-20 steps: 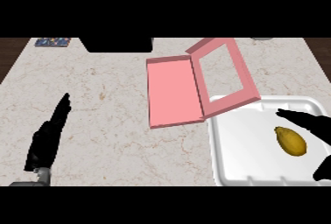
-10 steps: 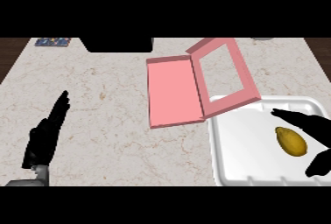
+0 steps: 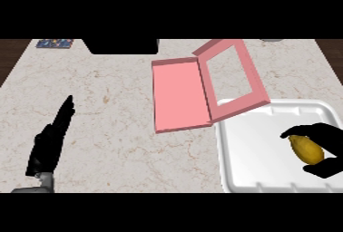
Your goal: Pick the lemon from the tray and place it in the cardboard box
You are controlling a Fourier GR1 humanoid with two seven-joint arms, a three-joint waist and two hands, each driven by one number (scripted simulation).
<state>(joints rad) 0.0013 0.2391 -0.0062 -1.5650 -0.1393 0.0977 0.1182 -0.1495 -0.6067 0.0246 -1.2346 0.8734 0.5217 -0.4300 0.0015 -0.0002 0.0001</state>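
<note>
Marble counter (image 3: 114,131), white tray (image 3: 258,149), oval yellow lemon (image 3: 307,150), right hand (image 3: 328,147) fingers curling around it

Left hand (image 3: 48,142): near left, fingers straight, pointing to the far side, touching nothing.
Left forearm (image 3: 30,189): grey, at the near edge.
Right hand (image 3: 327,149): near right, fingers and thumb curled round the lemon (image 3: 307,150).

A pale marble counter (image 3: 120,136) with thin brown veins fills most of the room in sight. Dark wood shows past its far corners, a black block (image 3: 124,45) sits at the far edge, and a small blue patterned item (image 3: 53,43) lies nearby.
</note>
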